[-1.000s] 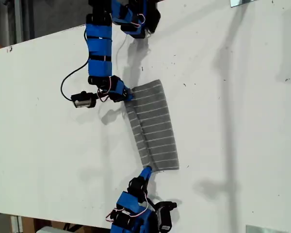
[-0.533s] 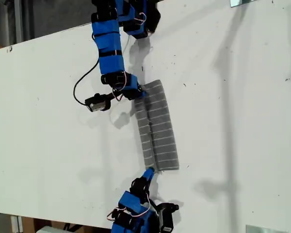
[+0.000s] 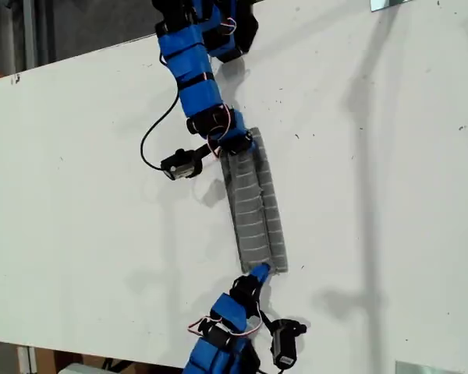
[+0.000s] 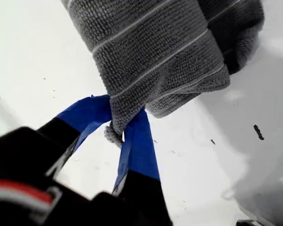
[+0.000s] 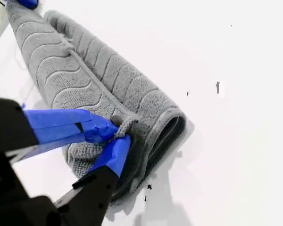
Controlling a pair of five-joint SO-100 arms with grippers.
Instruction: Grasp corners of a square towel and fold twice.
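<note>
The grey striped towel (image 3: 253, 202) lies as a long narrow doubled strip on the white table (image 3: 390, 195). My first gripper (image 3: 259, 273) is on the arm at the exterior view's bottom. It is shut on the strip's near corner, and the cloth (image 4: 155, 52) bunches between its blue fingers (image 4: 137, 141). My second gripper (image 3: 238, 144), on the arm at the exterior view's top, is shut on the far corner. There the upper layer (image 5: 99, 70) curls over the lower one, pinched at my second gripper (image 5: 115, 134). The other corners are hidden in the folds.
A black cable (image 3: 152, 140) loops beside the upper arm, whose wrist camera (image 3: 179, 165) sticks out toward the exterior view's left. Small dark specks (image 3: 296, 136) dot the table. The table's edge runs along the exterior view's bottom, and a metal bracket (image 3: 425, 368) sits at its bottom right.
Both grippers moved toward the exterior view's right, carrying the towel's lifted edge over the lower layer. The broad grey sheet has narrowed into a slim doubled strip.
</note>
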